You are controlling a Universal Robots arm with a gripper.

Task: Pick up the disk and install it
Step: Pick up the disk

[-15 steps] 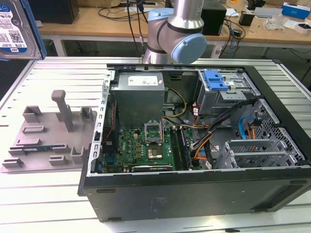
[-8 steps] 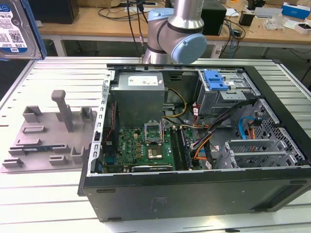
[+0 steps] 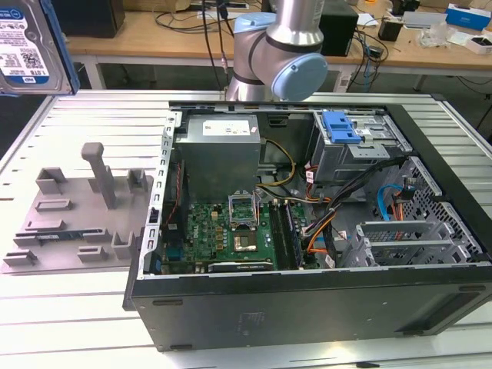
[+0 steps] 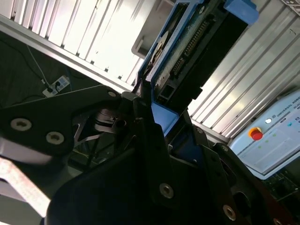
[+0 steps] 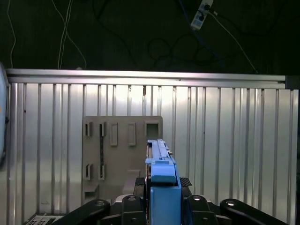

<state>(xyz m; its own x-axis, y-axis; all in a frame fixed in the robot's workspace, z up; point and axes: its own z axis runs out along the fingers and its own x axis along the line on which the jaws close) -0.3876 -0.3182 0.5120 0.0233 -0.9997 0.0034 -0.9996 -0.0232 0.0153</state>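
**Disk held above the bench.** The disk (image 3: 27, 38) hangs at the exterior view's upper left, above the ribbed bench (image 3: 100, 115). Its white-and-blue label (image 3: 23, 46) bears barcodes and print too fine to read. The arm (image 3: 280, 46) stands behind the open computer case (image 3: 307, 231), its blue-capped joints bent. The end effector (image 5: 162, 182) is closed on the disk's blue carrier, with black fingers (image 5: 140, 185) on either side. The first wrist view shows the disk edge-on over a grey fixture (image 5: 117, 150). The second wrist view shows its connector end and a teach pendant (image 4: 267, 140) with a red button.
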